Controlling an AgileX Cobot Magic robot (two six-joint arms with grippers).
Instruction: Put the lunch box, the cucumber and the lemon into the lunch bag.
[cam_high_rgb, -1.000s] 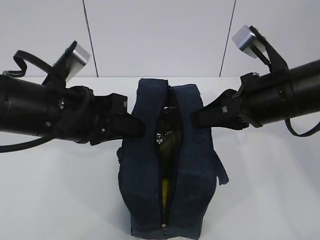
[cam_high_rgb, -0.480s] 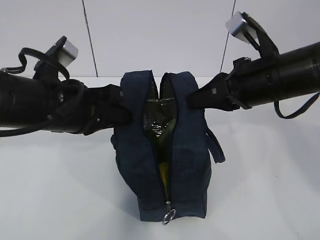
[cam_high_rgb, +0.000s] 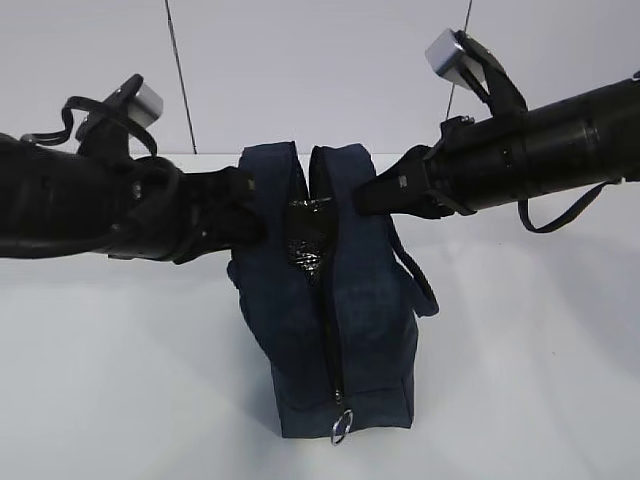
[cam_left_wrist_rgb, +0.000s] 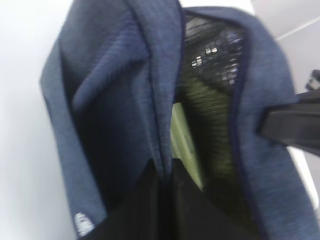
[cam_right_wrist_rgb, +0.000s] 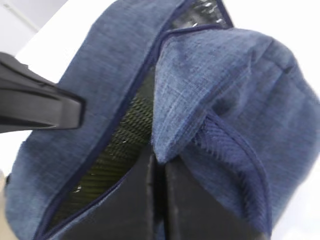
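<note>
The ring pull (cam_high_rgb: 341, 426) hangs at the near end of the lunch bag (cam_high_rgb: 330, 330), which stands on the white table (cam_high_rgb: 120, 380). Farther back, the left gripper (cam_high_rgb: 262, 222) is clenched on the bag's left rim and the right gripper (cam_high_rgb: 358, 197) on its right rim; foil lining (cam_high_rgb: 308, 240) shows between them, and a pale green lid (cam_left_wrist_rgb: 186, 145) inside

Both arms are thick, matte black cylinders. Each carries a silver-grey boxy camera on a black bracket, with black cables looping beside it. The left hand (cam_high_rgb: 250, 215) and right hand (cam_high_rgb: 365, 195) taper into black wedge-shaped fingers.
</note>
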